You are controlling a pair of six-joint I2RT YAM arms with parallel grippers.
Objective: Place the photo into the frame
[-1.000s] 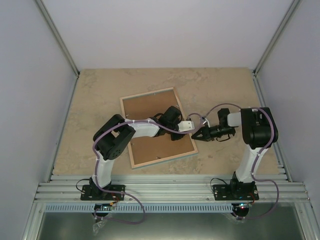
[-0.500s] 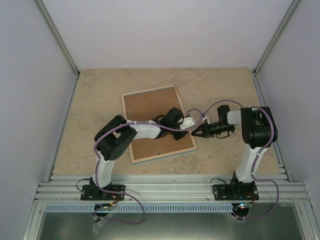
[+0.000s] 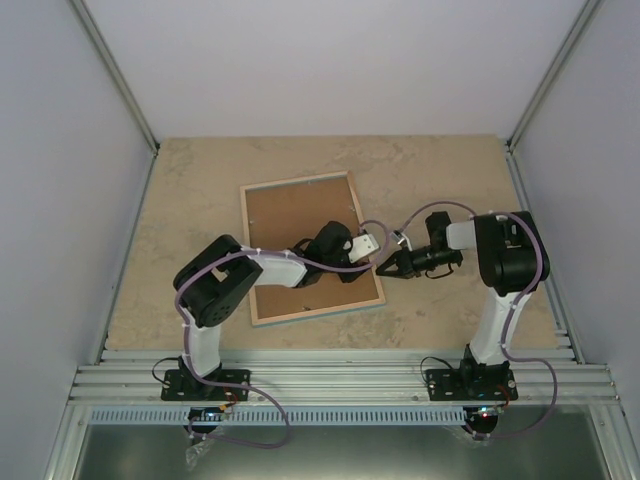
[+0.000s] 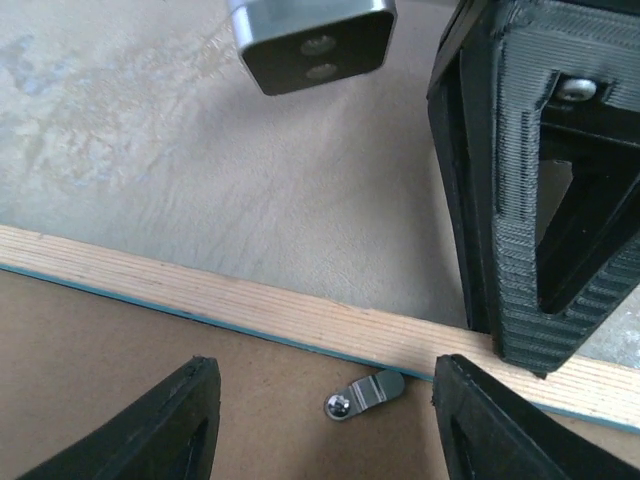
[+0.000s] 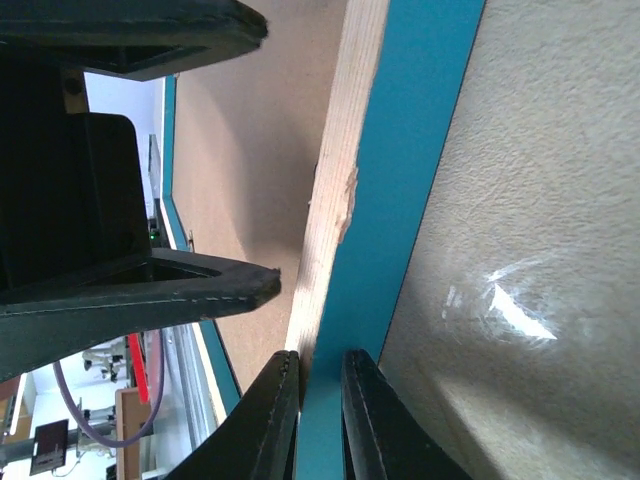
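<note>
The frame [image 3: 296, 184] lies face down on the table, its pale wooden rim around a brown backing panel [image 3: 295, 215]. My right gripper [image 3: 386, 268] is shut on the frame's right edge. In the right wrist view the gripper [image 5: 320, 358] pinches the wooden edge [image 5: 335, 190] beside the turquoise side [image 5: 415, 150]. My left gripper [image 3: 364, 254] hovers over that same edge, open. In the left wrist view the left gripper [image 4: 328, 370] straddles a small metal turn clip [image 4: 366, 393] on the backing, touching nothing. The photo is hidden.
Beige stone-patterned tabletop [image 3: 440, 180] surrounds the frame, with an aluminium rail [image 3: 340, 365] along the near edge and grey walls at the sides. The right gripper's black body [image 4: 540, 200] stands close beside my left fingers [image 4: 190, 420].
The left gripper has opened. The frame and both grippers have shifted a little to the left, and the left arm's elbow has swung left.
</note>
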